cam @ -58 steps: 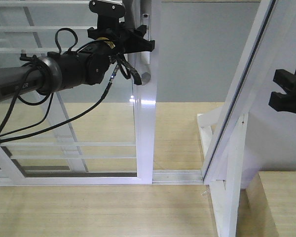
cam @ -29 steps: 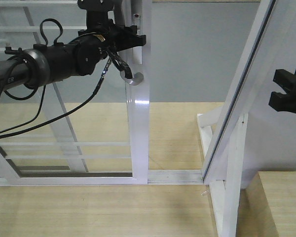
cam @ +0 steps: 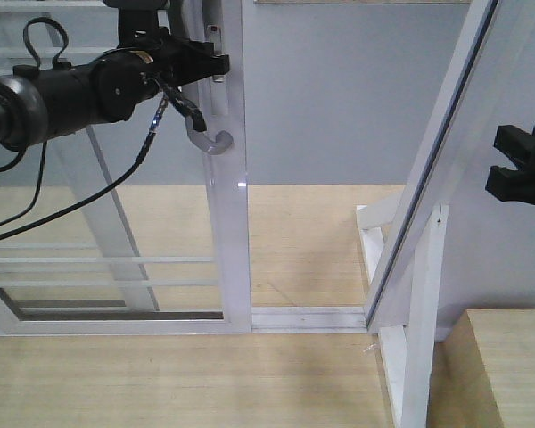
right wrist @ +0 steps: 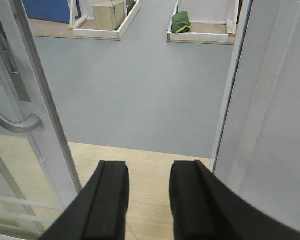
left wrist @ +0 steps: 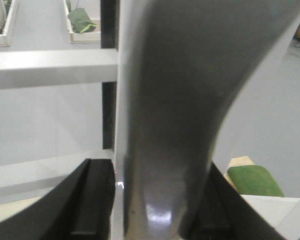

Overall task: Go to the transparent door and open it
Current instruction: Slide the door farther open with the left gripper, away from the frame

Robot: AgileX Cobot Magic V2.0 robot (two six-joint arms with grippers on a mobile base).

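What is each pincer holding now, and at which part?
The left pincer grips the grey handle of the transparent door, on its upper part above the hook. The right pincer holds nothing.

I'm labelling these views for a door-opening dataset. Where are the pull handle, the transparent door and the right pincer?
pull handle (cam: 210, 148): front-facing view, its hooked lower end.
transparent door (cam: 230, 259): front-facing view, white stile below the handle.
right pincer (right wrist: 149, 170): right wrist view, midway between its fingertips.

The transparent door (cam: 234, 250) is white-framed, its handle (cam: 207, 143) grey, the fingers (right wrist: 107, 200) black, a bundle (right wrist: 181, 22) seemingly green.
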